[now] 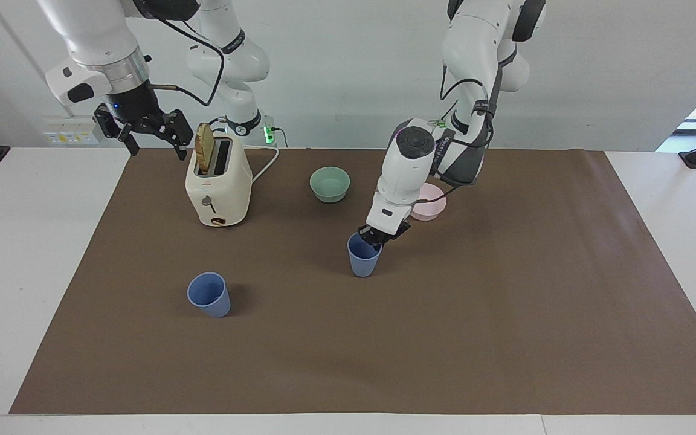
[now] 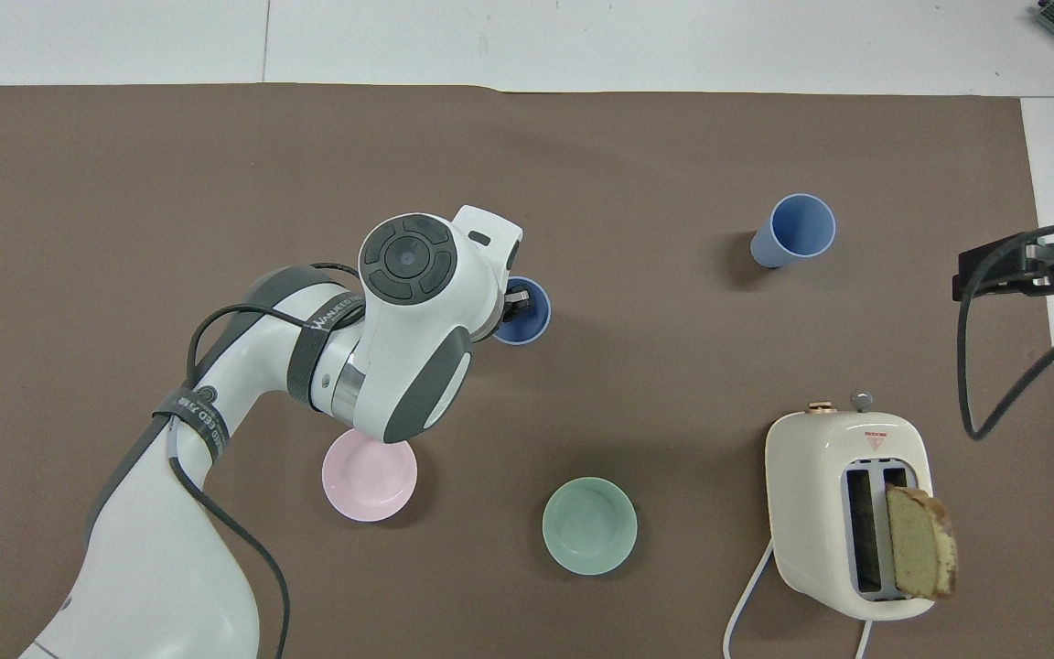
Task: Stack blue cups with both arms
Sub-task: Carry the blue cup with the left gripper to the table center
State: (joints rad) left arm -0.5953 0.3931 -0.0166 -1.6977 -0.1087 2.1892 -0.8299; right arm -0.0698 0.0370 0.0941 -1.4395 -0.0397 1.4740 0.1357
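1. Left gripper (image 1: 376, 236) clamped on the rim of one blue cup (image 1: 363, 257) near the middle of the brown mat (image 1: 505, 314); one fingertip inside the mouth, the other against the outer wall on the side toward the robots; from overhead the wrist covers part of the rim, only a dark fingertip showing over the cup's opening (image 2: 518, 302).
2. Held cup upright, base on or just above the mat (cannot tell which); farther from the robots than the pink bowl (image 1: 431, 205) and the mint-green bowl (image 1: 330, 183).
3. Second blue cup (image 1: 209, 294) free and untouched, standing upright, mouth up; toward the right arm's end of the table, farther from the robots than the toaster (image 1: 218, 187); well apart from the held cup.
4. Right gripper (image 1: 153, 134) waiting in the air over the mat's edge just beside the toaster, fingers spread wide, nothing between them; in the overhead view only its black links and cable visible at the frame's edge (image 2: 1026, 275).
5. Toaster cream-coloured, one slice of bread (image 1: 205, 148) standing up out of a slot, white cord trailing toward the robots.
6. Pink bowl partly hidden by the left arm in the facing view, its edge slightly covered from overhead too; mint-green bowl between pink bowl and toaster.
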